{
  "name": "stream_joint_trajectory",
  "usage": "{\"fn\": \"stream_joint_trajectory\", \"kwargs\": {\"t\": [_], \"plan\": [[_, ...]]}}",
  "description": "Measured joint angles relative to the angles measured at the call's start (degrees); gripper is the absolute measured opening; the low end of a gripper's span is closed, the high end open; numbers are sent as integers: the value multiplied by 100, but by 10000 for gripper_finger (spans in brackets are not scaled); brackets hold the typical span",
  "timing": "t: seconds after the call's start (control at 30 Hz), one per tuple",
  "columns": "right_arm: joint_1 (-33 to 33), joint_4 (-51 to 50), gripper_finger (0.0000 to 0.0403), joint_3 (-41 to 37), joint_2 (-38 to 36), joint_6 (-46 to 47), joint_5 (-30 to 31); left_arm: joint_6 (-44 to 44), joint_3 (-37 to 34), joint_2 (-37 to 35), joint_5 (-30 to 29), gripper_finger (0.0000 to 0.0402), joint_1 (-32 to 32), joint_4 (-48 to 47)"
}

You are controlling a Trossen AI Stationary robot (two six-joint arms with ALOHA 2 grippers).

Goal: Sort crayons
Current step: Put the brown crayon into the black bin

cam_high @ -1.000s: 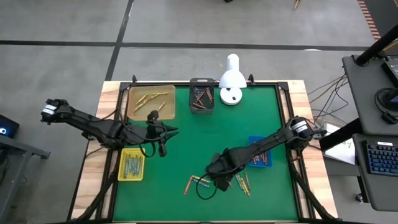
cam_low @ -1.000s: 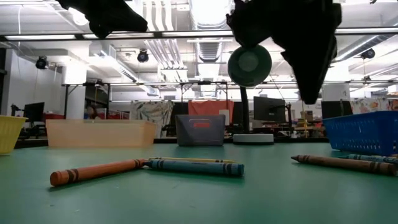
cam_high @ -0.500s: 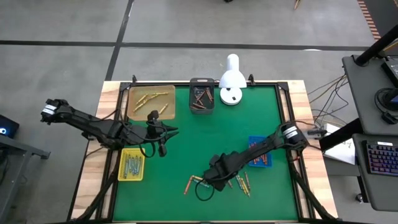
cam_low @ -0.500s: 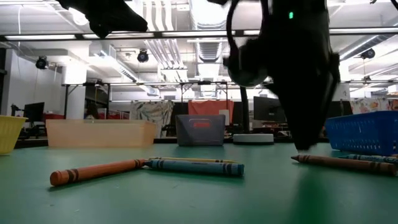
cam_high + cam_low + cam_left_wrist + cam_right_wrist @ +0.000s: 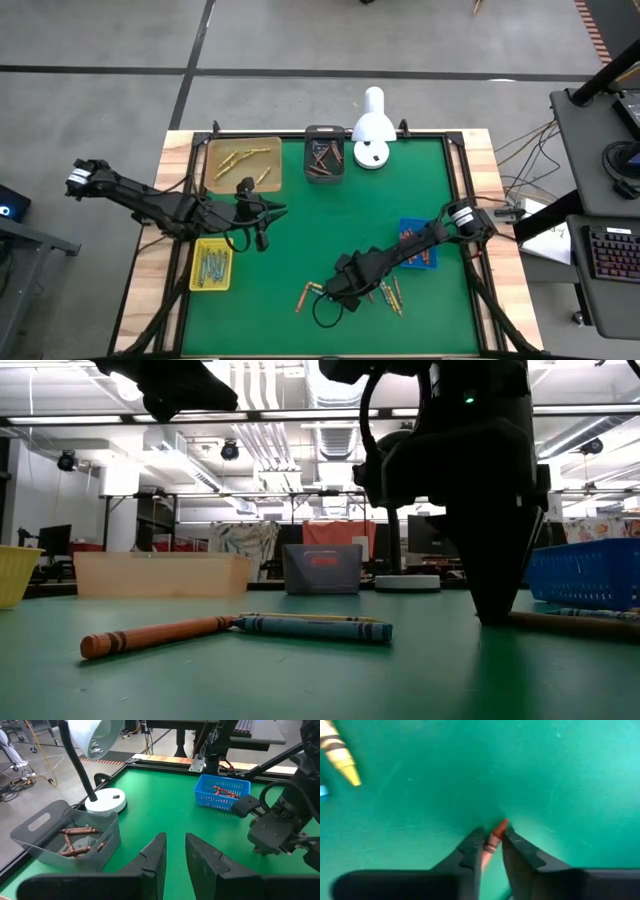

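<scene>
Pressing down on the green counter (image 5: 300, 240), right gripper (image 5: 490, 845) clenched around a brown crayon (image 5: 495, 836), loose crayons (image 5: 385, 293) scattered just beside it, left gripper (image 5: 175, 851) held slightly parted above the counter, nothing grasped.

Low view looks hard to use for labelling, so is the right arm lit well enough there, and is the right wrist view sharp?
Low view: the right gripper is a backlit black silhouette against bright ceiling lights. Right wrist view: soft; the brown crayon between the fingers is blurred.
</scene>
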Motion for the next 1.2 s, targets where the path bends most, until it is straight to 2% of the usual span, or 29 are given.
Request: {"fn": "stream_joint_trajectory", "kwargs": {"t": [0.13,0.37,0.67,0.87,1.0,1.07,1.2], "plan": [[-2,124,18,-6,-12,-86,45,-11,0,43,-126,55,0,91],[0,166,13,-32,-203,-226,154,-224,-1,288,-164,55,0,91],[-95,307,12,-20,-1013,-689,1337,-655,-1,679,-162,55,-129,133],[-511,918,12,-17,-1539,-1938,2883,-904,-1,708,-161,55,-474,0],[-990,1688,12,-30,-1665,-3135,3543,-1284,-1,704,-153,55,-751,-238],[-1298,2342,12,-99,-1689,-3845,3784,-1469,-1,704,-154,55,-850,-330],[-2022,4450,12,-501,-1666,-5320,3815,-1619,-1,698,-153,55,-933,-458]]}}
